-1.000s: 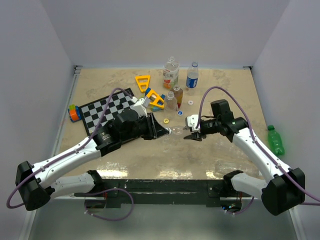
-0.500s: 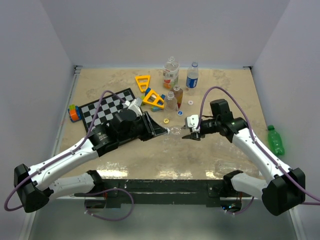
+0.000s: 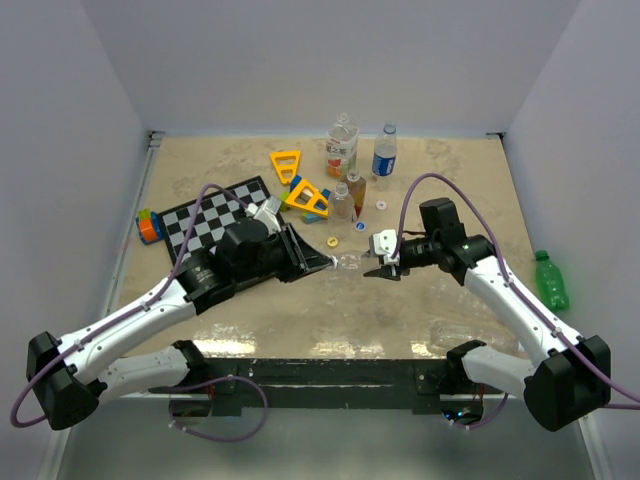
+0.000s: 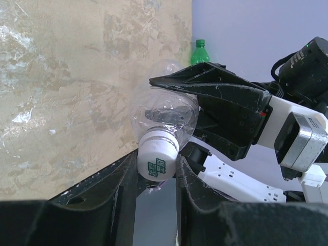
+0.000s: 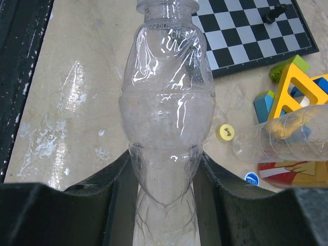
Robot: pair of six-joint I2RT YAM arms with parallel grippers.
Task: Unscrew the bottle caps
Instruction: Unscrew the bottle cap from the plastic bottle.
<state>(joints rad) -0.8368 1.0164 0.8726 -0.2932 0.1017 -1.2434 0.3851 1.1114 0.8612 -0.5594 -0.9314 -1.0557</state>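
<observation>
Two grippers share one clear bottle (image 3: pixel 350 262), centre of top view.
Left gripper (image 3: pixel 325 263) clamped tight on its white cap (image 4: pixel 158 158); bottle lies sideways between the arms; right gripper (image 3: pixel 377 268) closed around the body. Standing bottles (image 3: pixel 341 145) upper centre, green bottle (image 3: pixel 551 280) far right.

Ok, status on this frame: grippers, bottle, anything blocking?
Left gripper shut on white cap. Right gripper shut on clear bottle, held off the table. Cap on neck, not yet off. Nothing blocking; other bottles stand farther back.
</observation>
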